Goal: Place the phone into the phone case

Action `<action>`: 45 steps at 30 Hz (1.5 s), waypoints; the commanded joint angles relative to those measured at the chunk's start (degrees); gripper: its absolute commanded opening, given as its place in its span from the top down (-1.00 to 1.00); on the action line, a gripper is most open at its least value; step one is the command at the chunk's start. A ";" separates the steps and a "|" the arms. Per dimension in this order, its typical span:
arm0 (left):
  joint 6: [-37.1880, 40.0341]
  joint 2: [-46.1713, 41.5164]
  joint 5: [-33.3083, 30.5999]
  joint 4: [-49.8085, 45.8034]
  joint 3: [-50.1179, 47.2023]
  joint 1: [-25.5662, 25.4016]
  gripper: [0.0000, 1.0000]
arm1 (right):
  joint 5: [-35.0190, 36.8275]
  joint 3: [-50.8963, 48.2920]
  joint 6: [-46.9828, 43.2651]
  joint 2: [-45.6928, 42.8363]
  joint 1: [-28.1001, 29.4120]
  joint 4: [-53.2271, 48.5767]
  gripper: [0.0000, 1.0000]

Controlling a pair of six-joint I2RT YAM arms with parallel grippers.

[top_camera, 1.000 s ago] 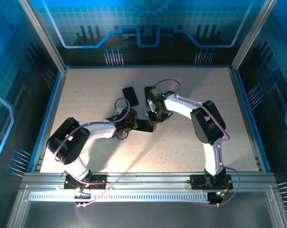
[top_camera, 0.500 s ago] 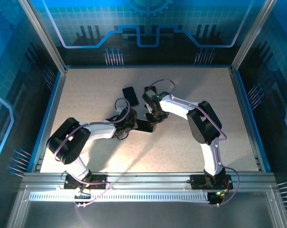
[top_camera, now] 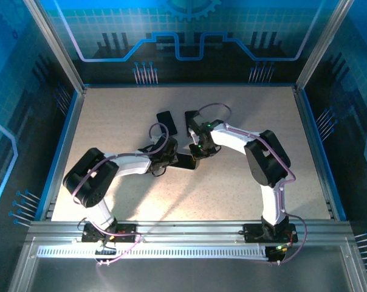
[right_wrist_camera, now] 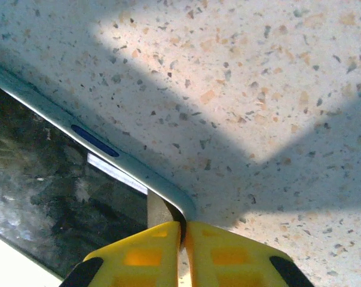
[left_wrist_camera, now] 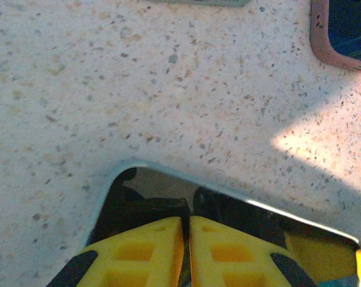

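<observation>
The phone [top_camera: 185, 160] is a dark slab with a silver rim, lying mid-table between the two arms. My left gripper [top_camera: 170, 159] is shut over its left end. In the left wrist view the yellow fingers [left_wrist_camera: 150, 251] are shut over the glossy phone [left_wrist_camera: 240, 212]. My right gripper [top_camera: 196, 152] is shut on the opposite corner. The right wrist view has the phone [right_wrist_camera: 55, 191] at lower left, its rounded corner between the fingers [right_wrist_camera: 138, 257]. The phone case [top_camera: 166, 123] lies flat just behind, dark inside. Its pink rim [left_wrist_camera: 321, 42] sits at the top right of the left wrist view.
The speckled beige table [top_camera: 244, 109] is bounded by a blue raised border [top_camera: 65, 140] and metal frame posts. Both arms [top_camera: 265, 158] arch over the table's middle, and purple cables loop above them.
The right wrist swung a little left, then back. The left arm crept slightly right. Both grippers stayed shut at the phone, which barely moved.
</observation>
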 commanded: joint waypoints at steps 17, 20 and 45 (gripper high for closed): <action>2.14 23.27 9.00 -7.69 27.06 -11.70 0.72 | -10.87 -29.86 12.81 -19.91 -14.42 9.33 0.61; 2.05 24.98 10.10 -7.40 29.46 -12.21 0.72 | -10.62 -31.93 14.16 -24.65 -15.73 9.63 0.59; -0.52 4.48 6.08 -11.83 12.73 -9.40 0.68 | -18.28 -33.40 9.40 -25.54 -14.79 16.31 0.53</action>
